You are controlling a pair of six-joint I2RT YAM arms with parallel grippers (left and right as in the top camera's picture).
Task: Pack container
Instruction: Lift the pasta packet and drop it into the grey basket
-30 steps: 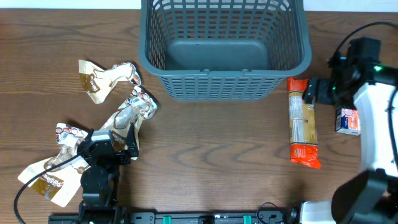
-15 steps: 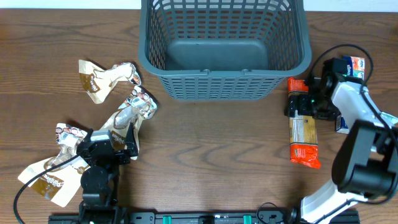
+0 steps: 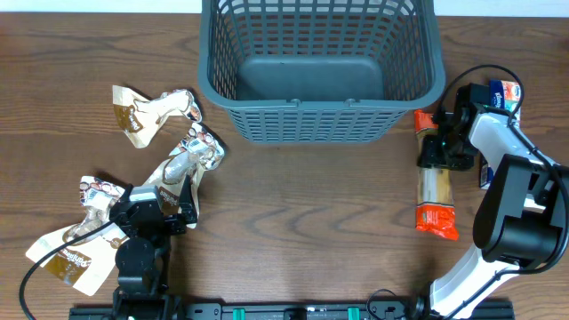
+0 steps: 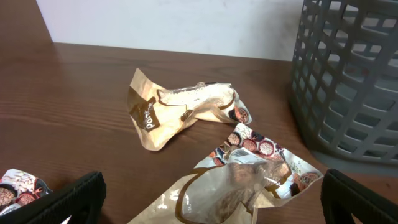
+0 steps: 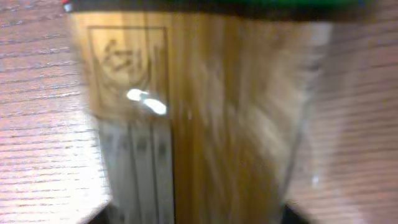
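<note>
The container (image 3: 320,124) is a large dark grey slotted basket at the back middle of the table; its wall also shows at the right of the left wrist view (image 4: 348,81). A long clear packet with orange ends (image 3: 436,191) lies to its right. My right gripper (image 3: 442,147) is down over the packet's upper half, jaws closed against its sides; the packet (image 5: 205,124) fills the blurred right wrist view between the fingers (image 5: 196,218). My left gripper (image 3: 160,206) is open at the front left, over a crumpled snack packet (image 4: 249,180).
Several brown-and-white snack packets lie at the left: one far (image 3: 147,114), one in the middle (image 3: 197,149), one near the left arm (image 3: 71,258). A long dark blue carton lies under the right arm. The table's front edge is close below the left arm.
The right arm swung in from the far right onto the long packet and its jaws closed on it; the packet shifted slightly. The left arm has not moved.
</note>
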